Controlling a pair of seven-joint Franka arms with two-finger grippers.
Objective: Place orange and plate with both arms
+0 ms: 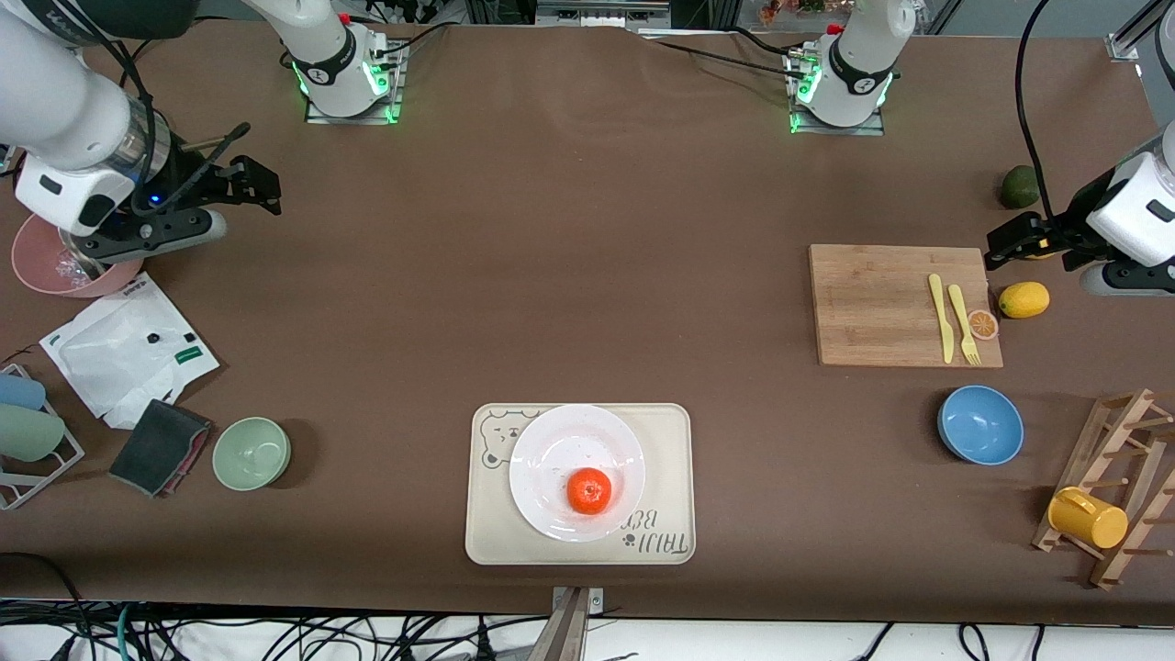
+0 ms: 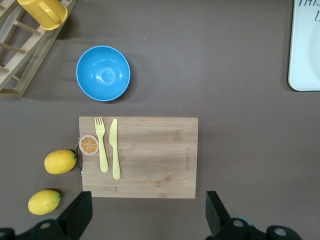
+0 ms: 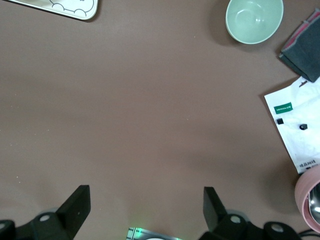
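Brown table [image 1: 587, 275] carries everything. One tray [image 1: 675, 477] lies at the edge nearest the front camera, about midway between the arms; on it sits the one plate [image 1: 551, 450], and on the plate the one orange [image 1: 588, 491]. Both are round, so no long axis matters. Left end effector [image 1: 996, 246] hangs released over the one cutting board's [image 1: 872, 303] corner; right end effector [image 1: 262, 188] hangs released over bare table near a pink bowl [image 1: 37, 271]. Neither arm seems clearly nearer. Two lemons [image 2: 60, 161], three bowls.
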